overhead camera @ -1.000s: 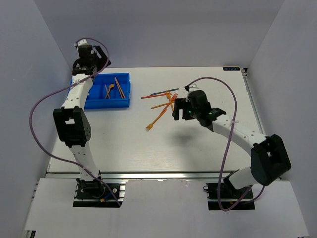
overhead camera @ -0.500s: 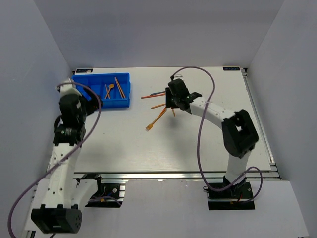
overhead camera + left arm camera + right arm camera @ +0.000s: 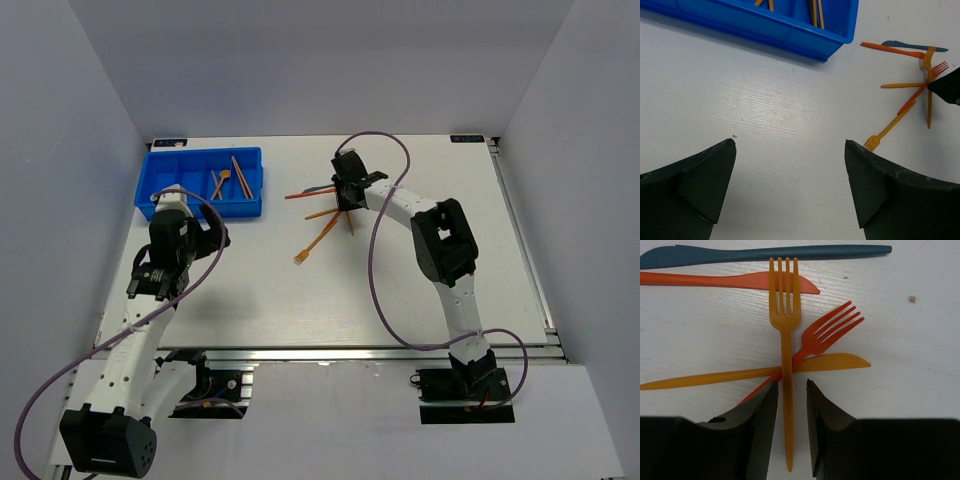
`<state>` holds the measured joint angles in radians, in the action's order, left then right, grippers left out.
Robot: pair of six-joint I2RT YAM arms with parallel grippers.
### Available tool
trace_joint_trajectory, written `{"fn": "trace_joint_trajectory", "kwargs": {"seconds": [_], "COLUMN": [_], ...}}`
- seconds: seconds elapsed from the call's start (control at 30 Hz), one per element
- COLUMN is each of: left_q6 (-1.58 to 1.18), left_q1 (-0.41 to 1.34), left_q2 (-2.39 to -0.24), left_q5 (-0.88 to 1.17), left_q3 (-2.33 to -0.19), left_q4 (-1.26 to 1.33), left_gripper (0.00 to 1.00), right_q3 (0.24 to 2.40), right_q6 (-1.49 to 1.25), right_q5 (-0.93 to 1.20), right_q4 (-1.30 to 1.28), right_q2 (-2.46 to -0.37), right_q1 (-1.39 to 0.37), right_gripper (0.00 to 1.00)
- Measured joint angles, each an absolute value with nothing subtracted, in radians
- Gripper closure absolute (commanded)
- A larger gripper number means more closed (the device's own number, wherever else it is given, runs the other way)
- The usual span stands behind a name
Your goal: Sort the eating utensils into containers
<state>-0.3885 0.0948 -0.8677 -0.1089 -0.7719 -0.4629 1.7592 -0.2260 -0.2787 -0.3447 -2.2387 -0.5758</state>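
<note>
The left arm (image 3: 135, 305) doubles back at the elbow near the desk's (image 3: 260, 300) front edge, its forearm reaching forward. Its end effector (image 3: 790, 144) is spread wide, both fingers well above the desk. The right arm (image 3: 445, 250) stretches far forward, then bends left. Its end effector (image 3: 792, 386) points down, fingers narrow, a slim gap between them.

The white worktop (image 3: 400, 290) carries a blue tray (image 3: 245, 210) at upper left, crossed loose utensils (image 3: 308, 194) at upper centre, and one orange fork (image 3: 317, 240) just below them.
</note>
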Motion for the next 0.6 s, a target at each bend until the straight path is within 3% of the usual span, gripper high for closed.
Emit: {"fn": "trace_joint_trajectory", "kwargs": {"seconds": [0.1, 0.2, 0.3, 0.37, 0.4, 0.6], "left_q6": [-0.385, -0.384, -0.384, -0.383, -0.383, -0.402], "left_q1": [0.098, 0.099, 0.1, 0.1, 0.101, 0.1], "left_q2": [-0.869, -0.869, -0.87, -0.871, -0.872, -0.876], "left_q5": [-0.104, -0.102, -0.096, -0.093, -0.092, -0.036], "left_q3": [-0.772, -0.772, -0.772, -0.772, -0.772, -0.772], "left_q4": [-0.463, -0.463, -0.463, -0.463, -0.463, -0.447], "left_gripper": [0.02, 0.02, 0.02, 0.02, 0.02, 0.02], "right_q3": [1.779, 1.8, 1.804, 1.803, 1.803, 1.771], "right_q6": [-0.213, -0.199, -0.194, -0.191, -0.192, -0.199], "right_q5": [-0.28, -0.282, -0.279, -0.278, -0.278, -0.279], "right_q4": [-0.361, -0.366, -0.363, -0.364, -0.364, -0.361], "right_q2": [-2.262, -2.288, -2.298, -2.298, -2.298, -2.272], "right_q1": [-0.574, -0.571, -0.57, -0.57, -0.57, -0.57], "right_gripper": [0.67, 0.74, 0.87, 0.9, 0.98, 1.0]}}
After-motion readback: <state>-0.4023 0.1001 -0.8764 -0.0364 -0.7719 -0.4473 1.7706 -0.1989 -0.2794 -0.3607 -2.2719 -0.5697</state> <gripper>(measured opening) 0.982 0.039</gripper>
